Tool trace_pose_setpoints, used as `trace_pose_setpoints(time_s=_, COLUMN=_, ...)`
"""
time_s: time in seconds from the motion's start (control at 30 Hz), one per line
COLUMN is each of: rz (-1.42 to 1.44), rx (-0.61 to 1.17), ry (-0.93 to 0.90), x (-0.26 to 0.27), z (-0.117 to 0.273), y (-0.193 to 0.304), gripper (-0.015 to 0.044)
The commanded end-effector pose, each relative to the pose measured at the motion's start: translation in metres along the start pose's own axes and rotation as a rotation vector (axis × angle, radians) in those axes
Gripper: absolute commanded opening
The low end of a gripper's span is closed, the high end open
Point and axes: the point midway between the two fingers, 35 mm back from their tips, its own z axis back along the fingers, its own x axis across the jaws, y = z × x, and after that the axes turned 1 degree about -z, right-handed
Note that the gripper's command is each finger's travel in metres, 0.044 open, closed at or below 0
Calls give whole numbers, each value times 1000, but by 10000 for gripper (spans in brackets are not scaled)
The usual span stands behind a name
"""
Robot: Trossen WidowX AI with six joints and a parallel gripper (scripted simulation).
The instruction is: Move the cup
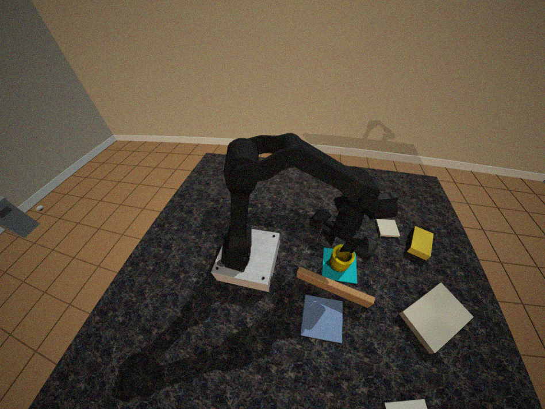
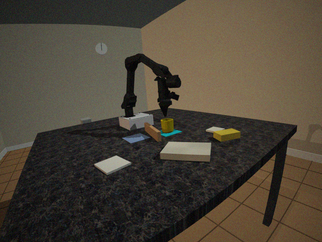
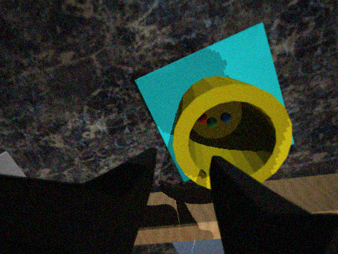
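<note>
The yellow cup (image 1: 340, 265) (image 2: 167, 126) (image 3: 232, 93) stands upright on the teal pad (image 1: 346, 277) (image 2: 176, 132) (image 3: 249, 53). Inside it, in the wrist view, lie a red marble (image 3: 202, 118), a green marble (image 3: 212, 123) and a blue marble (image 3: 225, 118). My gripper (image 1: 338, 246) (image 2: 165, 116) (image 3: 183, 160) is open, with its fingertips just above the cup's rim. In the wrist view one finger overlaps the near side of the cup and the other is left of it; nothing is held. The blue pad (image 1: 331, 324) (image 2: 135, 139) (image 3: 213, 246) has nothing on it.
A wooden bar (image 1: 337, 288) (image 2: 153, 132) (image 3: 306, 189) stands between the two pads. A large cream block (image 1: 438, 314) (image 2: 185, 150), a yellow block (image 1: 421, 240) (image 2: 227, 134) and a small cream tile (image 1: 388, 228) (image 2: 214, 129) lie farther off. Another cream tile (image 1: 406, 404) (image 2: 112, 163) is near the front.
</note>
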Motion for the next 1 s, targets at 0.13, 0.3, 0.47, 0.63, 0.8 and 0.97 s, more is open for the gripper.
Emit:
trace_pose_setpoints(time_s=0.13, rz=0, rx=0, ry=0, x=0, z=0, y=0, gripper=278)
trace_pose_setpoints(time_s=0.3, rz=0, rx=0, ry=0, x=0, z=2, y=0, gripper=409)
trace_pose_setpoints(time_s=0.47, rz=0, rx=-2, ry=1, x=-1, z=17, y=-1, gripper=440)
trace_pose_setpoints(time_s=0.63, rz=-1, rx=-4, ry=2, x=0, z=40, y=0, gripper=440)
trace_pose_setpoints(time_s=0.8, rz=-1, rx=-6, ry=3, x=1, z=59, y=1, gripper=440)
trace_pose_setpoints(time_s=0.97, rz=-1, rx=-7, ry=3, x=1, z=65, y=2, gripper=440)
